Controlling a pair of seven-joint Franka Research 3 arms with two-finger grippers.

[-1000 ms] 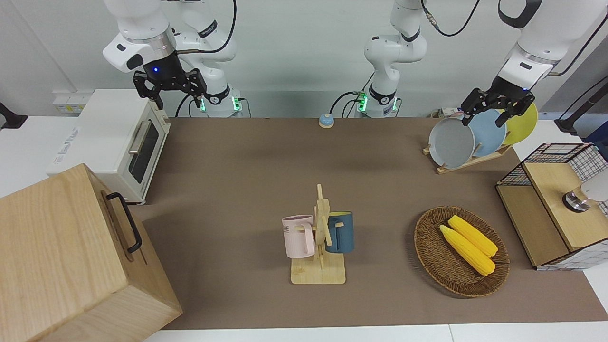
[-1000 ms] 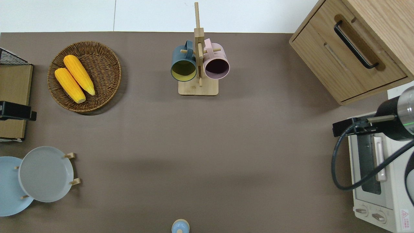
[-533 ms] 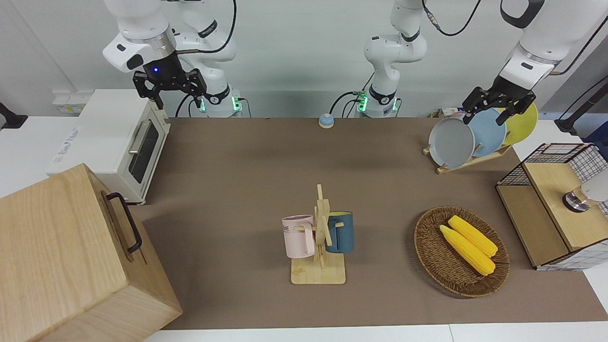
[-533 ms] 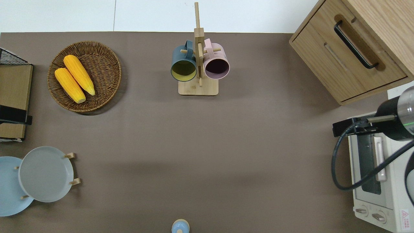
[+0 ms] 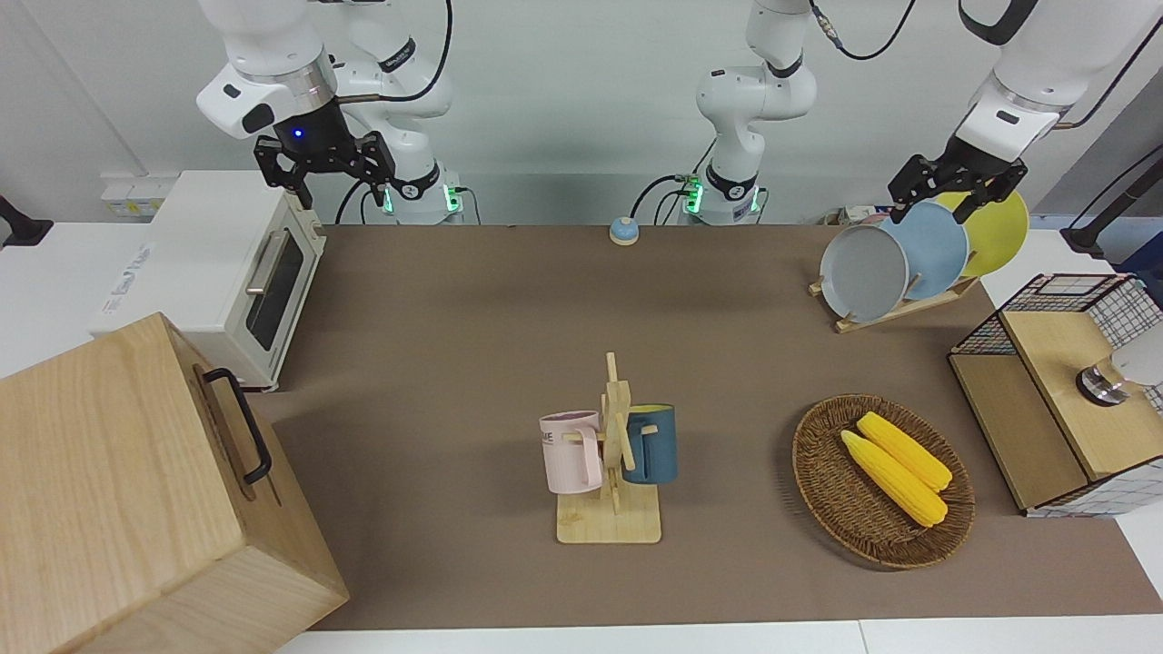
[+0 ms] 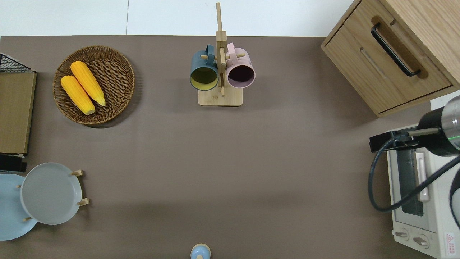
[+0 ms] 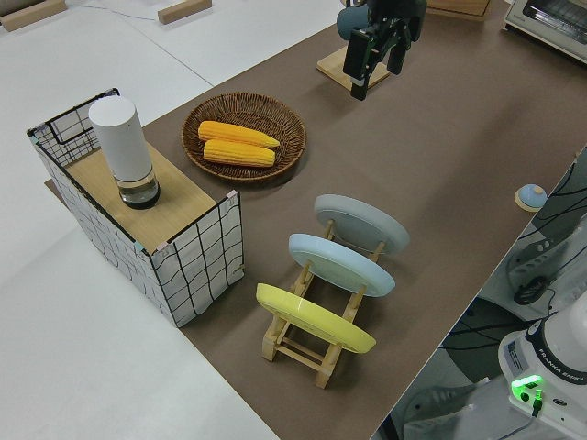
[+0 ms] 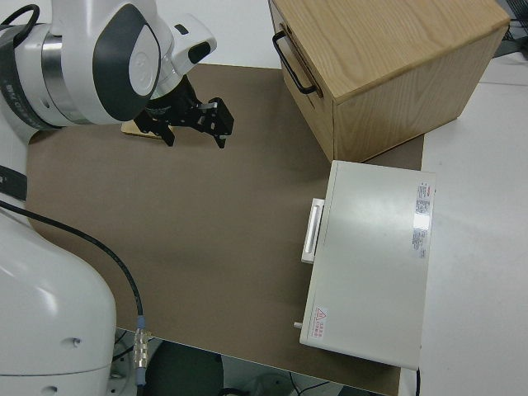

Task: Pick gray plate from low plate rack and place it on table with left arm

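The gray plate [image 5: 863, 272] leans in the low plate rack [image 5: 895, 313] at the left arm's end of the table [image 5: 472, 363], in the slot farthest from that end. It also shows in the overhead view [image 6: 50, 193] and the left side view [image 7: 362, 225]. My left gripper [image 5: 945, 204] is open and empty in the air above the plates' upper rims, touching none. Only its edge shows in the overhead view [image 6: 10, 167]. It shows open in the left side view [image 7: 374, 71]. My right gripper [image 5: 332, 182] is parked and open.
A light blue plate [image 5: 936, 250] and a yellow plate [image 5: 999, 232] stand in the same rack. A wicker basket with corn [image 5: 881, 481], a wire-and-wood box [image 5: 1054, 400], a mug stand [image 5: 611, 463], a toaster oven [image 5: 227, 272] and a wooden cabinet [image 5: 136, 490] stand around.
My left gripper has moved a little toward the robots, still open. The plates and the right arm have not moved.
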